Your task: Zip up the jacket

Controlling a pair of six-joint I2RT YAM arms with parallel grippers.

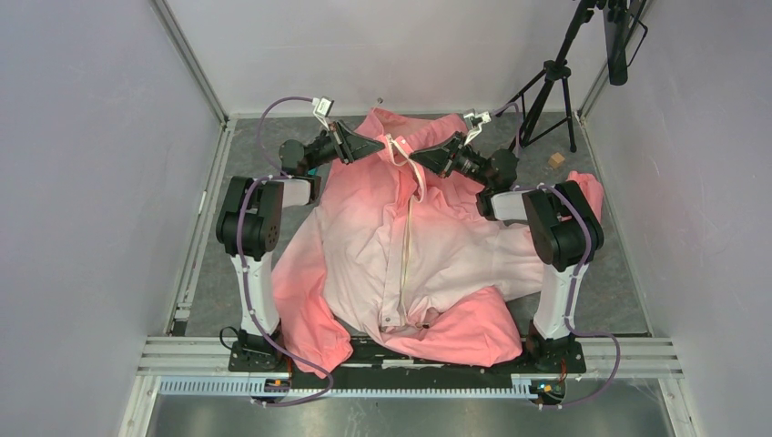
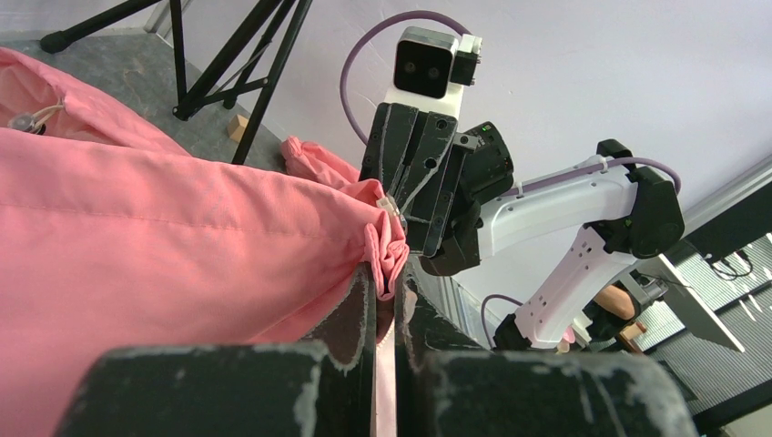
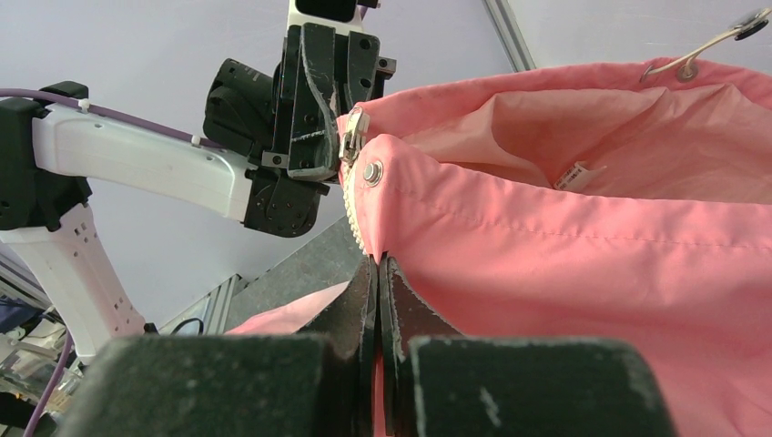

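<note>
The pink jacket lies spread on the table, its cream zipper strip running down the front. My left gripper is shut on the left collar edge at the far end. My right gripper is shut on the right collar edge, close beside it. In the left wrist view my jaws pinch bunched pink fabric. In the right wrist view my jaws pinch the jacket edge just below a snap button and zipper teeth. A metal zipper slider sits at the left gripper's tips.
A black tripod stands at the back right, with a small wooden block near it. Pale walls close in both sides. An aluminium rail runs along the near edge. One sleeve drapes toward the left arm's base.
</note>
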